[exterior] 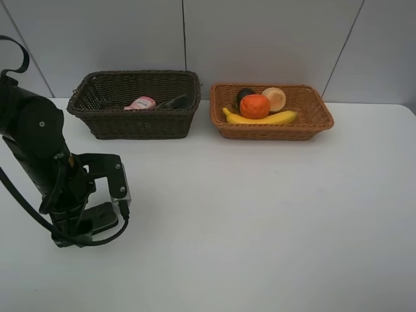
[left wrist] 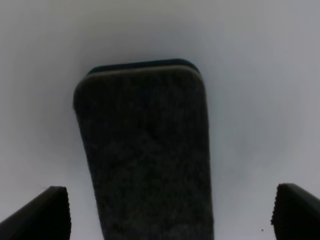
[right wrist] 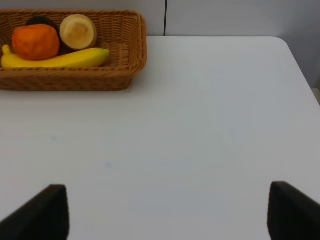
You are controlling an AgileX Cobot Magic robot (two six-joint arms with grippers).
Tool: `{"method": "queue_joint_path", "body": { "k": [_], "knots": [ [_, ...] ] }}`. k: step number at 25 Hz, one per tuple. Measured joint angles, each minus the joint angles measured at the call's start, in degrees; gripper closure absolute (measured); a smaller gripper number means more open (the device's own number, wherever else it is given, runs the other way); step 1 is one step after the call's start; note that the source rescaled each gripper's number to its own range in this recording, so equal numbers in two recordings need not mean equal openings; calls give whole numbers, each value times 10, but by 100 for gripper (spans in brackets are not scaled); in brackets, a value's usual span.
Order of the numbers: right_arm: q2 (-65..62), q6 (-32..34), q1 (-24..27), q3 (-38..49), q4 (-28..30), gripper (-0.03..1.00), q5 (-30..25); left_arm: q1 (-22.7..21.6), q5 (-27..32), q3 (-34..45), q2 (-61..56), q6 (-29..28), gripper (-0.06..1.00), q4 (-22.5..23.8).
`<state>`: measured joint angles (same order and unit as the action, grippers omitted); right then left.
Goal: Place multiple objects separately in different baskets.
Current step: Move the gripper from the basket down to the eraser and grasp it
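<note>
Eraser [left wrist: 147,155] lies flat on the tabletop [exterior: 260,214] at the near left, directly between the spread fingers of the left gripper [left wrist: 170,212].

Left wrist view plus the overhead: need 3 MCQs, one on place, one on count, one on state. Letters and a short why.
1. Where is the banana?
A. in the tan basket
B. in the dark basket
C. on the table

2. How many items show in the tan basket?
A. two
B. four
C. six

3. How does the left gripper stand at the eraser?
A. shut on it
B. open, fingers either side, not touching
C. far off from it

Key: 1 A, the banana lies along the tan basket's front wall. 2 B, banana, orange, a dark fruit behind it and a pale round one. 3 B, the left wrist view shows clear gaps between both fingertips and the eraser.
</note>
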<state>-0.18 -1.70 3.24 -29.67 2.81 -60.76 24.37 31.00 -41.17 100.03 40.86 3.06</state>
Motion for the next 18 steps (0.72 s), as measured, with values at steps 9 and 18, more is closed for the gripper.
{"method": "queue_joint_path", "body": {
  "k": [9,18],
  "knots": [
    [0,0,0,0,0,-3,0,0,-4,-1,15,12,-6,0],
    [0,0,0,0,0,-3,0,-10,-36,-1,50,13,-6,-3]
  ]
}}
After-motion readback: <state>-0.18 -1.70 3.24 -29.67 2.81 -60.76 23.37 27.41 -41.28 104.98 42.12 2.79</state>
